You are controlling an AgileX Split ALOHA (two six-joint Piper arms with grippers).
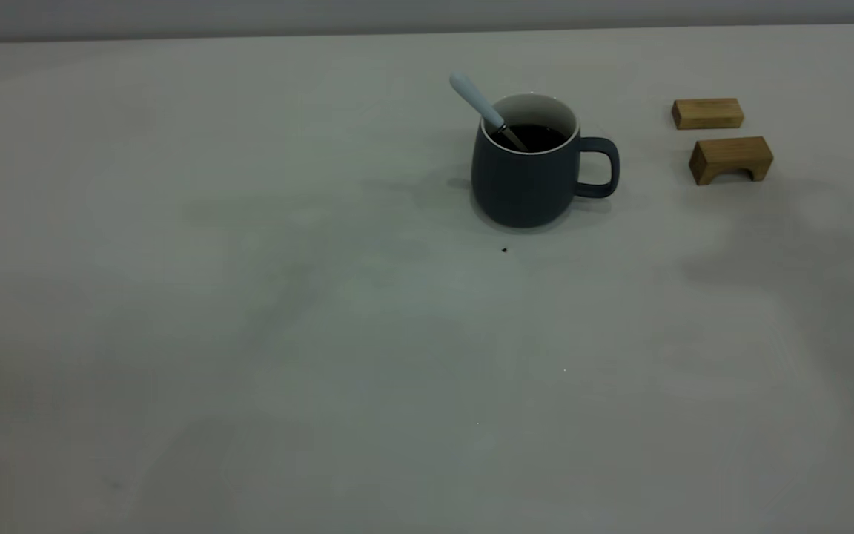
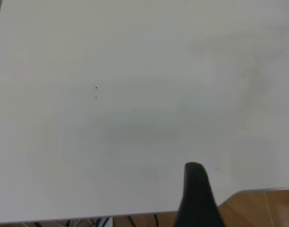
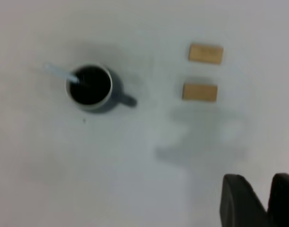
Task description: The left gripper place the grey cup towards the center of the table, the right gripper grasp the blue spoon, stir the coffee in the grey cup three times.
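- Pale grey-white, the table stretches wide, with a tiny dark speck just in front of the grey cup.
- That cup stands upright somewhat right of the middle, handle turned toward the right arm's side; its white inside holds dark coffee.
- Leaning in it is the blue spoon, bowl sunk in the liquid, pale handle poking out over the rim on the side away from the mug's handle.
- 2 wooden blocks sit well apart from the cup, farther toward the right arm's side.
- Neither arm shows from outside. At the table's near edge the left gripper shows only 1 dark finger, so I cannot tell how its jaws stand.
- High and well away from the cup, the right gripper shows 2 dark fingers with a slim gap between them, pinching nothing.
- To my eye the placing looks done and the spoon is resting in the coffee, so this is either a pause before stirring or the finish; I cannot say which.
- If stirring remains, the right gripper would need to come down over the slanted blue handle, pinch it, and circle without tipping the cup.
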